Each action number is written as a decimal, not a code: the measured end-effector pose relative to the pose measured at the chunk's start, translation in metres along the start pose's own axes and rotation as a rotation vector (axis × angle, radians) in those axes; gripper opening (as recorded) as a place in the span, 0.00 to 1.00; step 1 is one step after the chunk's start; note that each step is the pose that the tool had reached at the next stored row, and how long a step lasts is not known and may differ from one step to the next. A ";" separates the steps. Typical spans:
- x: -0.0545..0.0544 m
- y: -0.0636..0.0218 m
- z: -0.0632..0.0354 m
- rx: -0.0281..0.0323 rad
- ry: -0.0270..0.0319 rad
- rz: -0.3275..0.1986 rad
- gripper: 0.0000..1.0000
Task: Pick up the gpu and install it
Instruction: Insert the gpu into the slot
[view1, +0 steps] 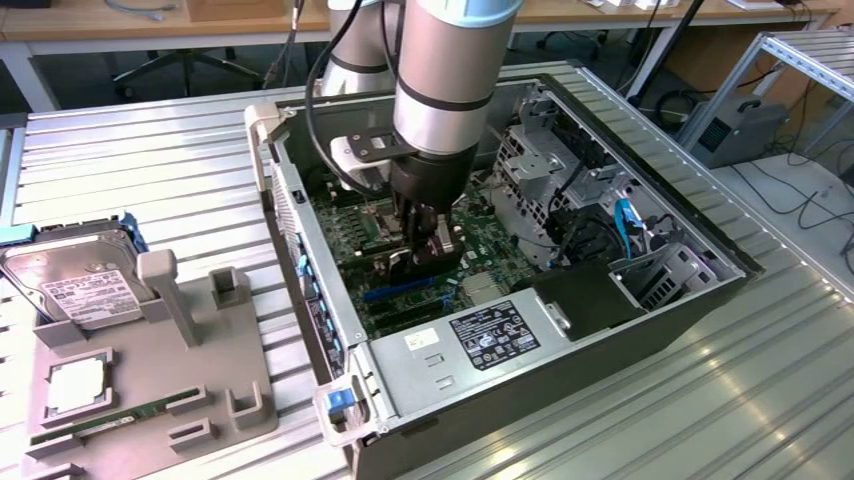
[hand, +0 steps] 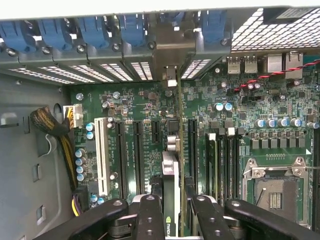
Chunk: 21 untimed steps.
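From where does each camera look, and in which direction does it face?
Exterior view: sits off the arm, high up, and looks down into the open computer case; the arm shows, reaching into it.
Wrist view: sits on the wrist and looks along the held gpu onto the motherboard; two fingers show, one on each side of the card.
Shared: the gpu and the motherboard.

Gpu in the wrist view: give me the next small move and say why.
Probably a slow, straight press down toward the motherboard. The gripper is shut on the gpu, which stands edge-on among the expansion slots, its bracket end at the case's rear wall. Whether it is already seated I cannot tell.
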<state>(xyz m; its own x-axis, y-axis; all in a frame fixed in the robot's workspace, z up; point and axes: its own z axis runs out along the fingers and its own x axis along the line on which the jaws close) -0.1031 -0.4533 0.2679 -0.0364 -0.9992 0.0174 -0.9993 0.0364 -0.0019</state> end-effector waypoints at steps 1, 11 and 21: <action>0.000 0.0000 0.0000 0.0000 0.0001 0.000 0.27; 0.000 0.0005 0.0020 0.0001 -0.0001 0.000 0.27; 0.000 0.0004 0.0020 -0.0116 0.0004 0.000 0.27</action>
<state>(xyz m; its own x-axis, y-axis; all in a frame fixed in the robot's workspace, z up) -0.1035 -0.4533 0.2659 -0.0363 -0.9992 0.0177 -0.9993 0.0365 0.0098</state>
